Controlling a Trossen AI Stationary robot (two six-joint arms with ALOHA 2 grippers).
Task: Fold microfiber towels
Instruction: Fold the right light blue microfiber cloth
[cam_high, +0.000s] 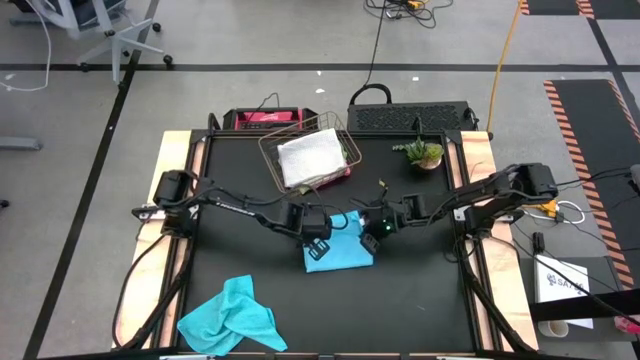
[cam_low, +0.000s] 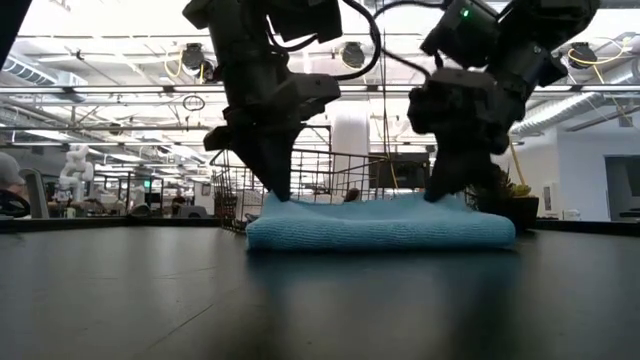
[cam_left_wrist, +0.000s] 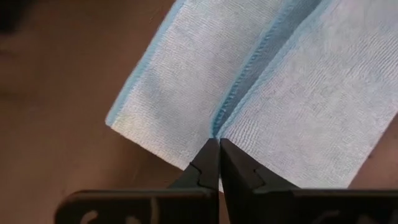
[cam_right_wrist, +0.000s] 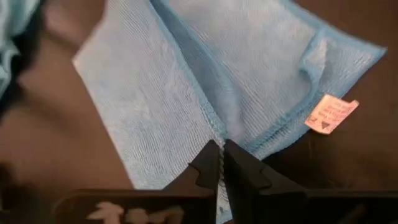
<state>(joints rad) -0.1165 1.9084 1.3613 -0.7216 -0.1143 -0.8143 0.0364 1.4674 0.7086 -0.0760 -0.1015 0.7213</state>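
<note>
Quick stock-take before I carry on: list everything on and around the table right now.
Folded towel: one, turquoise, table centre.
Crumpled towel: one, turquoise, front left.
Wire basket: one, copper, table rear.
Towel in basket: one, light grey; pink showing beneath it.
Potted plant: one, green, rear right.
Table: one, black top.
Left hand: shut on the folded towel's edge.
Right hand: shut on the same towel.

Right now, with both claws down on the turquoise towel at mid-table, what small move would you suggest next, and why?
Probably lift both together and carry the pinched edge across. The left claw and right claw are each shut on a hemmed edge of the partly folded turquoise microfiber towel, which lies flat on the black table.
</note>
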